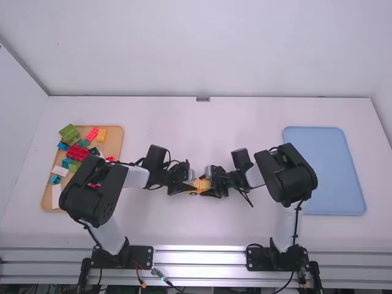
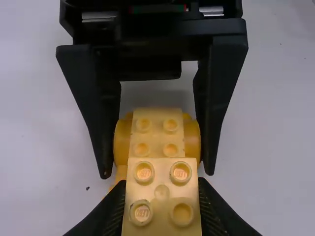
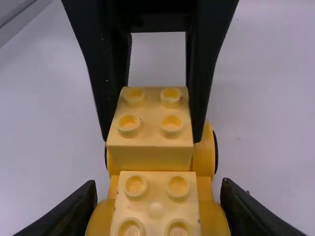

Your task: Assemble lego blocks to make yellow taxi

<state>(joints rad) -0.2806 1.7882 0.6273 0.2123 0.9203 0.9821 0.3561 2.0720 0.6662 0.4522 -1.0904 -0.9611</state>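
Observation:
At mid-table in the high view, my left gripper [image 1: 188, 186] and right gripper [image 1: 211, 186] face each other over a small yellow build [image 1: 201, 185]. The left wrist view has my left gripper [image 2: 161, 209] shut on a four-stud yellow block [image 2: 161, 191]. Beyond it, the right gripper's fingers clasp a pair of yellow wheels [image 2: 193, 140] from both sides. In the right wrist view, my right gripper [image 3: 156, 211] grips the near wheels [image 3: 101, 221], with a lower studded block [image 3: 155, 209] between them. The held block [image 3: 150, 120] stands higher at the far end; whether it is fully seated I cannot tell.
On the left, a wooden tray [image 1: 115, 146] holds several loose blocks, among them red [image 1: 77, 152], green [image 1: 68, 133] and orange-yellow [image 1: 101, 135] ones; the left arm reaches over its edge. A blue tray [image 1: 334, 177] lies at the right, partly behind the right arm.

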